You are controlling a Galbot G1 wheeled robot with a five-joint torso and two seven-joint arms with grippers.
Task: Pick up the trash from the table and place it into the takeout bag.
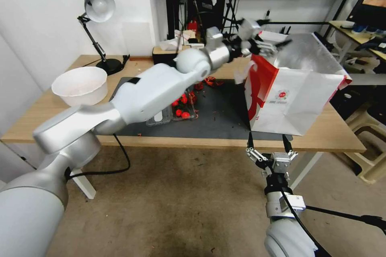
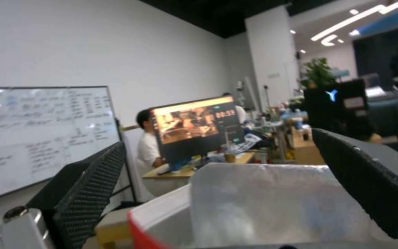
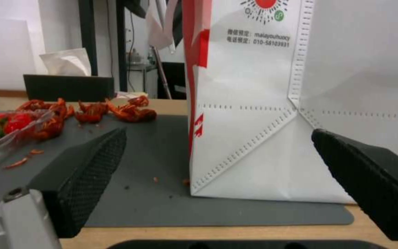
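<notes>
Both of my grippers gape empty: left gripper [image 1: 268, 46] over the takeout bag [image 1: 297, 100], right gripper [image 1: 268, 143] at the counter's [image 1: 341, 138] front edge, facing it.

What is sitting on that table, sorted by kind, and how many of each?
white bowl: 1
desk lamp: 1
tray of strawberries: 1
tissue box: 1
takeout bag: 1
grey mat: 1
Total: 6, leaving out the scattered red scraps, too jumbled to count.
</notes>
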